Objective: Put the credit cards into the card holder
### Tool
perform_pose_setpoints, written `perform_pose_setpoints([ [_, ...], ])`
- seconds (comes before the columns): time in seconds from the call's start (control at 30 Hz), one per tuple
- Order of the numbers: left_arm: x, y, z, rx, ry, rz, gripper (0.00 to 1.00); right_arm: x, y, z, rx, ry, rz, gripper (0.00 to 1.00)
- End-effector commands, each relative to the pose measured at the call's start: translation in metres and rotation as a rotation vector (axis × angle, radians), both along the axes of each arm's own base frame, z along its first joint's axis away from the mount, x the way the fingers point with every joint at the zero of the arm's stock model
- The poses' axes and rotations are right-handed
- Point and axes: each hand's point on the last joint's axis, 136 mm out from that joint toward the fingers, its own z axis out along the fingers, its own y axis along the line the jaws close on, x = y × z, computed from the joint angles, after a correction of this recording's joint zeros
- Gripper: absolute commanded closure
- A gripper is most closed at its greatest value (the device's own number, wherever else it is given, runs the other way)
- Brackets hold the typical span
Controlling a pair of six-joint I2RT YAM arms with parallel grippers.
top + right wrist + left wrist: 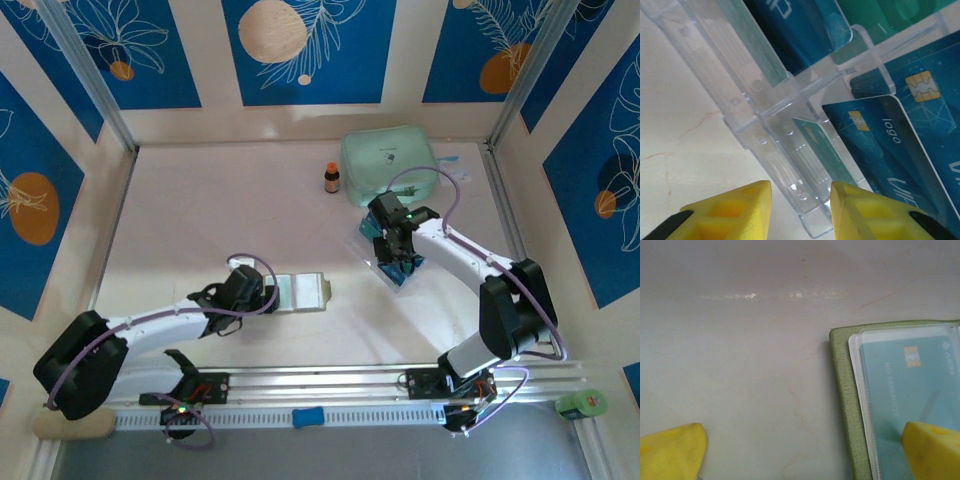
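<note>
The card holder [305, 292] is a small olive-green folding wallet lying opened flat on the pale table [200, 220], left of centre and just right of the left gripper [265, 294]. In the left wrist view its green cover [842, 405] frames a clear plastic pocket, and a pale teal card [900, 390] with a gold chip and faint printed numbers already sits inside. The left gripper [800, 455] has its yellow fingers spread wide and grips nothing; the right-hand fingertip [932, 450] is over the pocketed card.

The remaining teal-blue credit cards [880, 145], chips and white lettering showing, stand and lean in the compartments of a clear plastic divided tray [765, 120] right of centre. The right gripper [801, 210] is at this tray [372, 255], with its yellow fingers partly apart on either side of the tray's clear wall; whether they pinch it cannot be told.
</note>
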Motion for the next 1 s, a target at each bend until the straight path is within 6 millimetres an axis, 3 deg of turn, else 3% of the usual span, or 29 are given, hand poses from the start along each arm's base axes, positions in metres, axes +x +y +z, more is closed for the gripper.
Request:
perform_pose_setpoints([
  [0.0,0.002,0.005,-0.002,0.014,-0.005,0.015,0.0,0.0,-0.004,-0.001,-0.065,0.01,0.02,0.64],
  [0.33,0.003,0.004,-0.001,0.009,-0.008,0.016,0.0,-0.003,0.0,-0.019,-0.084,0.049,0.033,0.67],
  [0.6,0.003,0.004,0.0,0.006,-0.009,0.017,0.0,-0.007,-0.001,-0.026,-0.105,0.062,0.048,0.78],
  [0.97,0.003,0.004,0.0,0.006,-0.01,0.016,0.0,-0.01,0.017,-0.024,-0.037,0.055,0.152,0.92],
])
